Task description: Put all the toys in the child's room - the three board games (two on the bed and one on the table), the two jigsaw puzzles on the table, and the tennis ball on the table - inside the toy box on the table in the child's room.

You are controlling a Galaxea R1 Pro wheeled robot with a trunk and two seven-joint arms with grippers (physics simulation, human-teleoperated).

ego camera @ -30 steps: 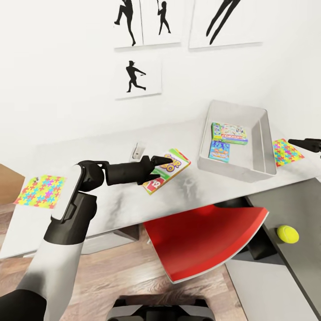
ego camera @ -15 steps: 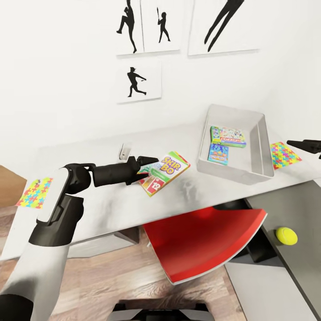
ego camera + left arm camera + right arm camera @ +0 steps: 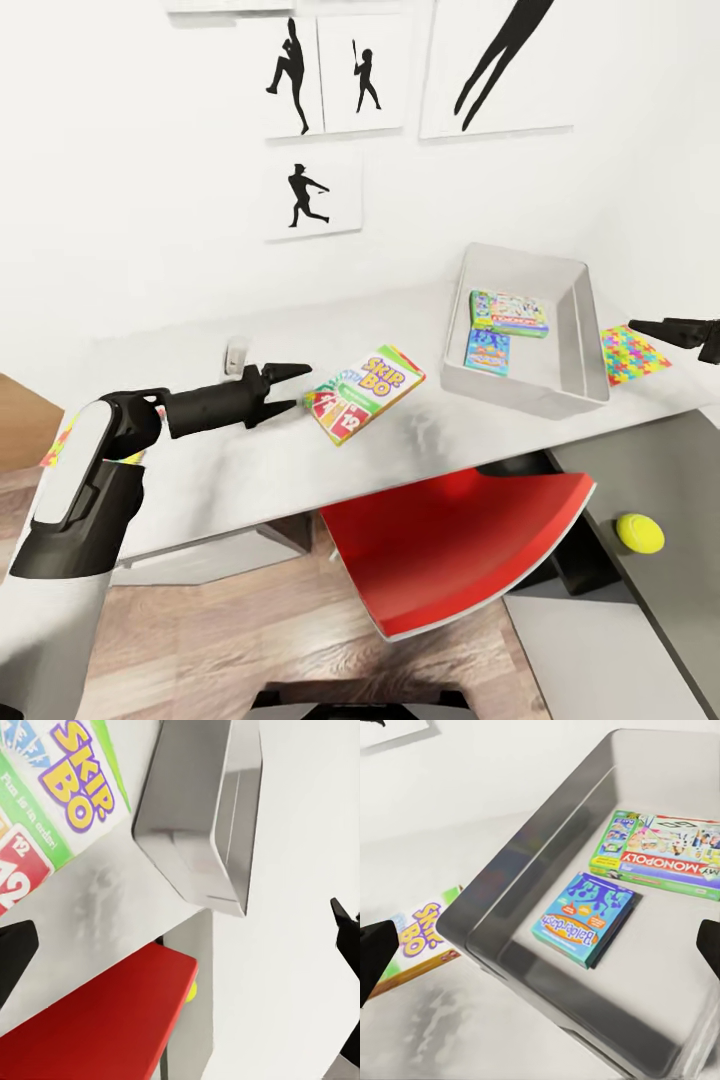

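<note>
The green Skip-Bo board game [image 3: 365, 392] lies flat on the pale table [image 3: 250, 460]. My left gripper [image 3: 290, 387] hovers open just left of it, not touching. The grey toy box [image 3: 590, 340] holds two board games, a green-edged one [image 3: 510, 312] and a teal-blue one [image 3: 488, 350]. One jigsaw puzzle [image 3: 632, 355] lies right of the toy box, under my open right gripper [image 3: 655, 328]. A sliver of another jigsaw puzzle [image 3: 58, 442] shows behind my left arm. The tennis ball [image 3: 640, 532] rests on a lower grey surface at the right.
A red chair [image 3: 460, 545] is tucked under the table in front of the toy box. Black silhouette pictures [image 3: 305, 195] hang on the white wall behind. A small white fitting [image 3: 237, 352] is part of my left arm. Wood floor [image 3: 250, 640] lies below.
My left gripper has drawn back to the left off the Skip-Bo box, which stays on the table. The head view has shifted slightly.
</note>
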